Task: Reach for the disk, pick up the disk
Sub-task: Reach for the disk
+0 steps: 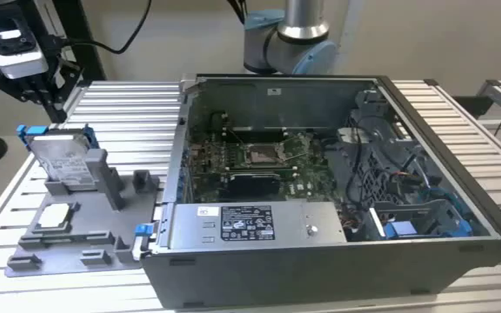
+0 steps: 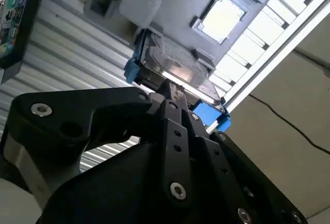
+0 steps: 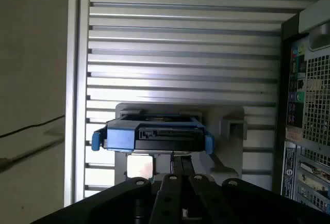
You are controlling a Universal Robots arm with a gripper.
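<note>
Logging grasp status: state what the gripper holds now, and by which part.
Nothing. In the exterior view the gripper hangs above the disk, apart from it; the disk stands upright in its grey holder.

Above the disk (image 1: 62, 158) you are getting open air along its top edge. The holder (image 1: 76, 242) is hugging the disk's lower half, its post (image 1: 99, 171) rising just beside the disk. The case (image 1: 320, 277) is walling off the exterior view's right of the disk; flat table (image 1: 128, 111) is lying beyond the disk.

Silver-grey, white-labelled disk (image 1: 63, 160) in a blue bracket (image 1: 26, 133); grey holder (image 1: 76, 225); white-topped chip (image 1: 55, 215); ribbed silver bench (image 1: 128, 111); black end effector (image 2: 172, 89); dark grey case (image 1: 320, 274).
</note>
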